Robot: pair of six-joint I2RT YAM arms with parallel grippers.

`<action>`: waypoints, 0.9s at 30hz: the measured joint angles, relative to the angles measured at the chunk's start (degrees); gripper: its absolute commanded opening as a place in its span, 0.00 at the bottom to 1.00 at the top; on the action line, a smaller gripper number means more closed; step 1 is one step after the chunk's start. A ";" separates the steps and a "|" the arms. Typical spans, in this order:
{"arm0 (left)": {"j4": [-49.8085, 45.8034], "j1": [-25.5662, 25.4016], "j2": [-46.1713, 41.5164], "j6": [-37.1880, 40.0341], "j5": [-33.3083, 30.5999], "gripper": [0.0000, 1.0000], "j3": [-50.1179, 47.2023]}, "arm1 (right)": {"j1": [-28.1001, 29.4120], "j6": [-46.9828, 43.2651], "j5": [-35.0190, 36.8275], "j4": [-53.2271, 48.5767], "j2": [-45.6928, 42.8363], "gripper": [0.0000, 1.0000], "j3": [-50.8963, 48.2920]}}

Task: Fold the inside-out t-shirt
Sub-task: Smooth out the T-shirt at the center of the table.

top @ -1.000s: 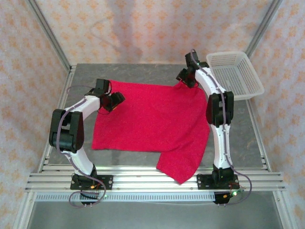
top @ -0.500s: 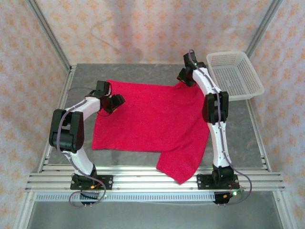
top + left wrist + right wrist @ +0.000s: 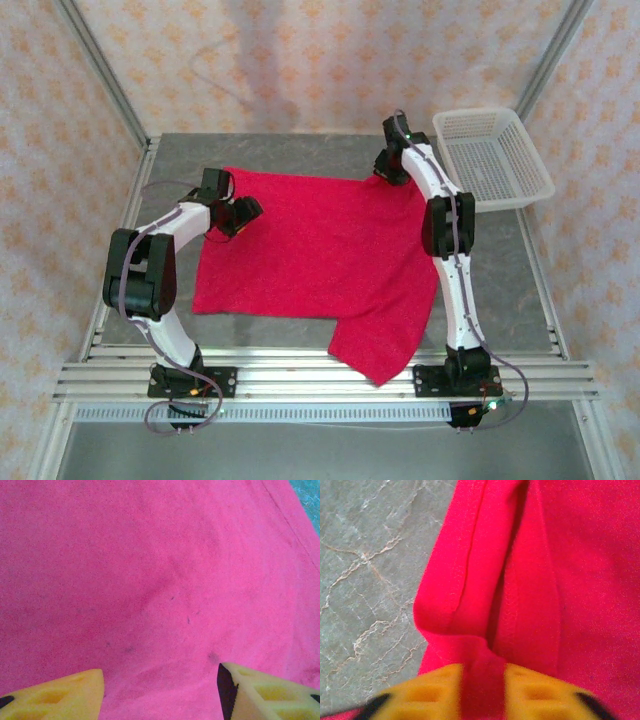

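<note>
**A:** Showing the inside-out t-shirt (image 3: 320,255) lying spread over the middle of the tabletop (image 3: 300,150) and drooping off the near edge beside the right arm's base. Asking how to expect it to handle.

**B:** Judging it as light, thin and limp. Expecting sagging wherever unsupported, wrinkling and bunching under any push, and dragging rather than sliding as one sheet. Seeing no risk of breakage.

**A:** Asking about the right tool (image 3: 482,690).

**B:** Clamping together on a raised fold of the cloth at the far right corner, beside a stitched hem, with red fabric pinched between the yellow fingers (image 3: 425,692).

**A:** And the left tool (image 3: 160,690)?

**B:** Standing apart and gripping nothing, poised close over flat fabric near the far left corner. Not managing to tell whether touching the cloth or just above it.

**A:** Asking where to take hold.

**B:** Favouring hems and corners, as offering a doubled, stitched edge to bite on. Suggesting a second pinch at the far left corner to match the right-hand one, so as to be lifting both ends of one edge together and keeping the fold line straight. Advising against a mid-panel pinch, as probably gathering both layers into a peak.
</note>
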 measured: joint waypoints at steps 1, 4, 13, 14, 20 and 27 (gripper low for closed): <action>-0.13 0.00 0.00 0.17 -0.07 0.62 0.00 | 0.00 0.22 0.04 -0.13 0.00 0.00 0.09; -0.39 0.00 0.00 0.57 -0.57 0.62 0.00 | 0.00 -0.20 0.28 -0.31 -0.02 0.00 0.61; -0.37 0.00 0.00 0.57 -0.94 0.62 0.00 | 1.16 -1.90 0.63 9.29 -3.37 0.00 -0.17; -0.37 0.00 0.00 0.57 -0.94 0.62 0.00 | 1.27 -2.10 0.44 11.17 -3.39 0.00 0.24; -0.37 0.00 0.00 0.57 -1.33 0.62 0.00 | 1.64 -2.03 -2.36 18.91 4.44 0.58 13.84; -2.34 0.00 -3.13 0.85 -2.86 0.63 0.00 | 1.29 -1.97 -5.11 14.27 4.31 0.66 12.52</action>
